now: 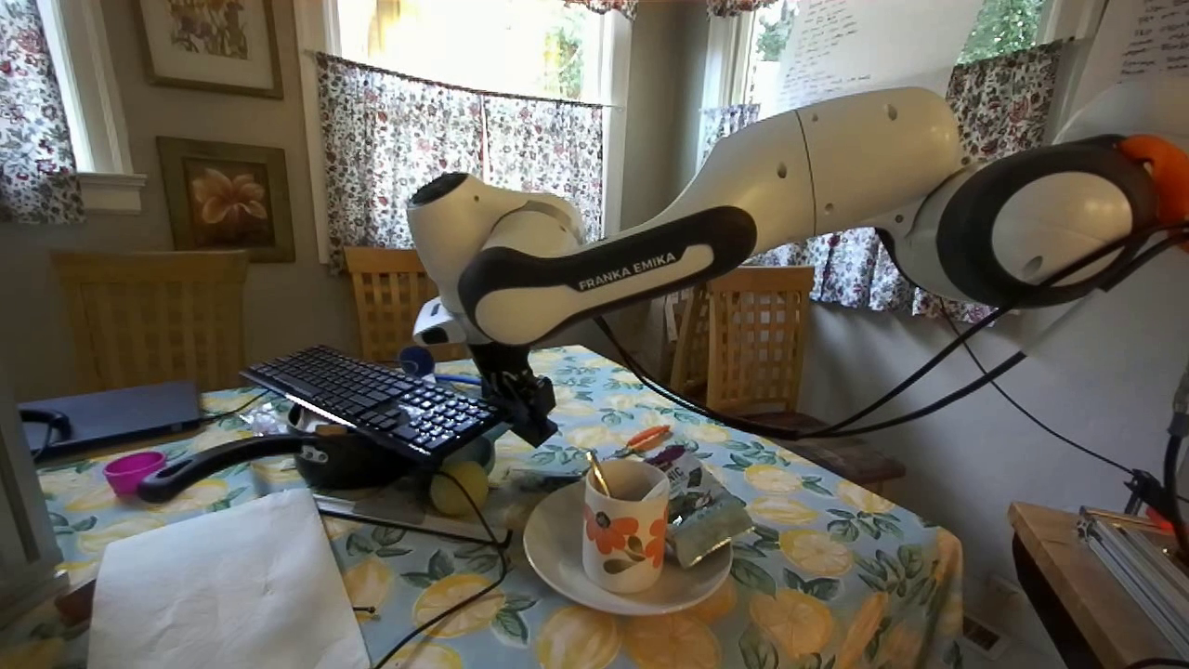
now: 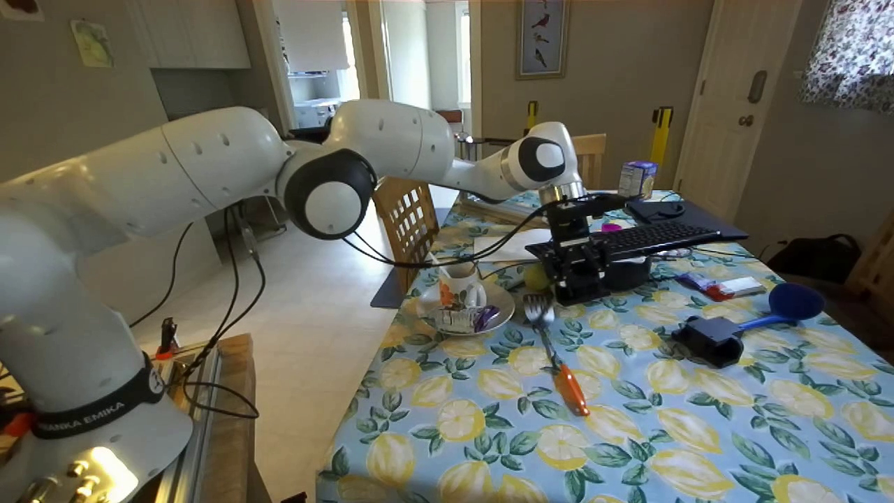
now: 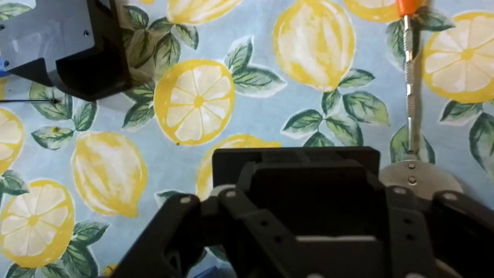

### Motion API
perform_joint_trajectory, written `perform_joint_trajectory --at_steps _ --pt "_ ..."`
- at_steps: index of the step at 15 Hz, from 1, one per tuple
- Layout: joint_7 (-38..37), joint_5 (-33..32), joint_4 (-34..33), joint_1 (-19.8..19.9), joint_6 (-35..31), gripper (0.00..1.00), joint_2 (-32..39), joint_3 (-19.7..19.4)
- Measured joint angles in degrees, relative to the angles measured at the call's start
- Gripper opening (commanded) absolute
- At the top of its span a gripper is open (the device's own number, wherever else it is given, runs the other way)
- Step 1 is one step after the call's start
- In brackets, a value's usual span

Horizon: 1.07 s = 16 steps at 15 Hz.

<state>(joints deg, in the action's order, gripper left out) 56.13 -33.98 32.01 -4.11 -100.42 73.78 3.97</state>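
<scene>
Keyboard (image 1: 367,395) lies tilted across black pan (image 1: 344,469), which I'd guess props it off the surface (image 2: 503,426). My pincer (image 2: 583,290) hangs right beside its robot-side end in both exterior views; contact, can't tell. Wrist view: looks partly open, something black held between. Cup (image 1: 625,534) sits on plate (image 1: 557,557), probably to catch drips; packet (image 1: 711,530) shares it. That side's tight for me: plate near the edge, orange-handled fork (image 2: 563,374) close by. More swing room between fork and black holder (image 2: 709,335).
</scene>
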Motion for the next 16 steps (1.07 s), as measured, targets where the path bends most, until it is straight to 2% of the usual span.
perform_joint_trajectory --at_steps 8,16 --pt "1.75 0.14 -0.31 0.8 -0.28 0.34 0.16 1.12" --pt "18.66 0.13 -0.81 2.6 -0.62 0.34 -0.02 2.48"
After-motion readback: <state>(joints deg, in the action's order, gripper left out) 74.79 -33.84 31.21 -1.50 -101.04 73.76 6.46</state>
